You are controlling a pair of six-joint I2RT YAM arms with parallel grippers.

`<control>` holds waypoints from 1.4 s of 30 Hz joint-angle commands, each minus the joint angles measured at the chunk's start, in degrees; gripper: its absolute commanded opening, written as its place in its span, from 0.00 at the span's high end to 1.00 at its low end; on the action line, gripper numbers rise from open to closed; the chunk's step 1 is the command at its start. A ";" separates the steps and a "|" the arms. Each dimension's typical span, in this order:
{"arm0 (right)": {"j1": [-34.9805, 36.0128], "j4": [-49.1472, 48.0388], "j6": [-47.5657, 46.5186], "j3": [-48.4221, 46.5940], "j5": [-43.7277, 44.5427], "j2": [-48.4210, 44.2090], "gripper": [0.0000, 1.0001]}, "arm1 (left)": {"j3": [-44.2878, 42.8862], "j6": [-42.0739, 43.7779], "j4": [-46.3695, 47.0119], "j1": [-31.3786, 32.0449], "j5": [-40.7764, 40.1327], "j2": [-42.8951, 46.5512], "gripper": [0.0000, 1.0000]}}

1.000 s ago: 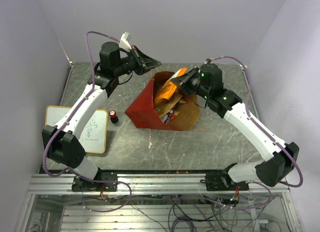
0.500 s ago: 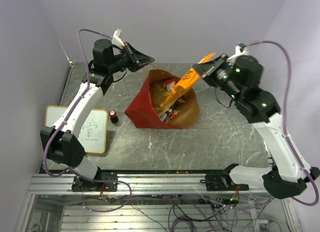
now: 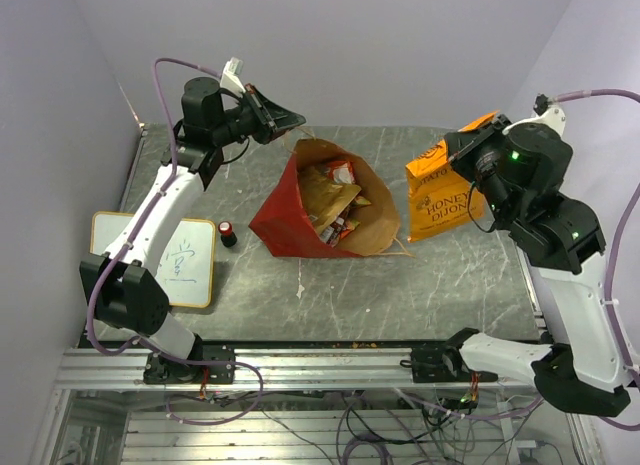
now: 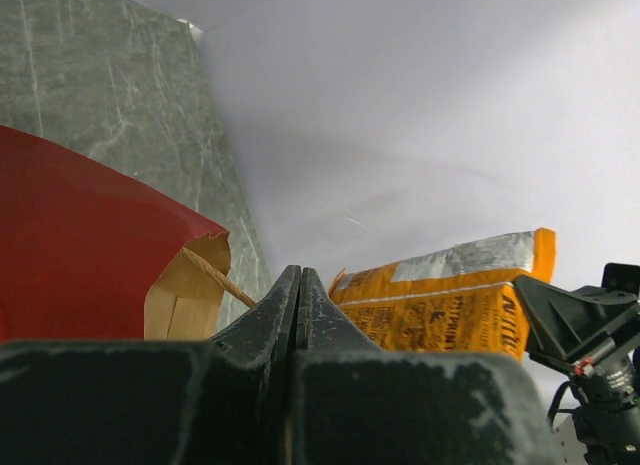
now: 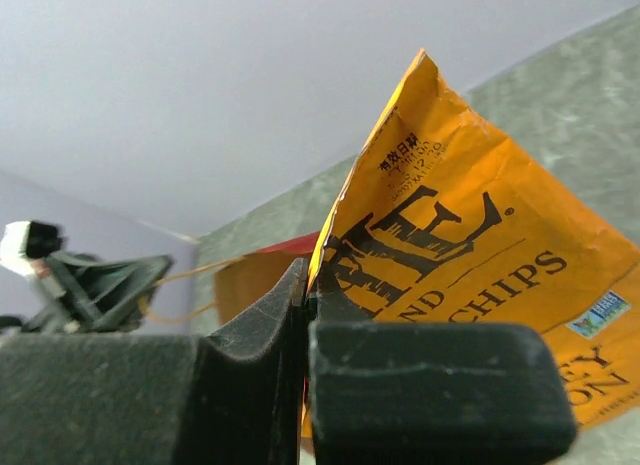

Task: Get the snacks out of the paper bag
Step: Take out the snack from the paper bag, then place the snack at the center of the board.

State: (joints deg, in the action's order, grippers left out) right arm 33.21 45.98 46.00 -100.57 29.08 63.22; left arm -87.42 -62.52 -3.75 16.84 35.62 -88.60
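Right gripper point(image 5: 305, 297) jaws are pinched flat on the top edge of the big glossy orange chip bag point(image 3: 440, 200). A second ago that bag was down in the large red paper bag with the kraft-brown inside point(image 3: 283, 223); now it hangs clear, off to the right. Left gripper point(image 4: 300, 285) jaws are closed on the thin cord handle point(image 4: 216, 276), propping the mouth open. So one snack's out, I'd say, and the smaller glossy packets point(image 3: 338, 197) are still inside.
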 commanded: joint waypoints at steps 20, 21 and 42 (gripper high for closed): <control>-0.03 19.17 16.83 29.75 24.10 -10.94 1.00 | -1.79 0.27 2.37 -1.90 4.98 -0.32 0.93; -0.04 18.89 17.33 30.49 23.93 -9.93 1.00 | -1.87 0.33 2.47 -1.90 5.21 -0.37 0.93; -29.71 -8.84 -2.25 26.88 -3.81 20.78 1.00 | -0.37 4.99 -1.62 -1.81 3.44 1.74 0.93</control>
State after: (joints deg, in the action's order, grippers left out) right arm 6.15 44.07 46.74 -69.19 29.45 77.10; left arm -87.53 -59.07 -4.82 15.46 38.76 -89.25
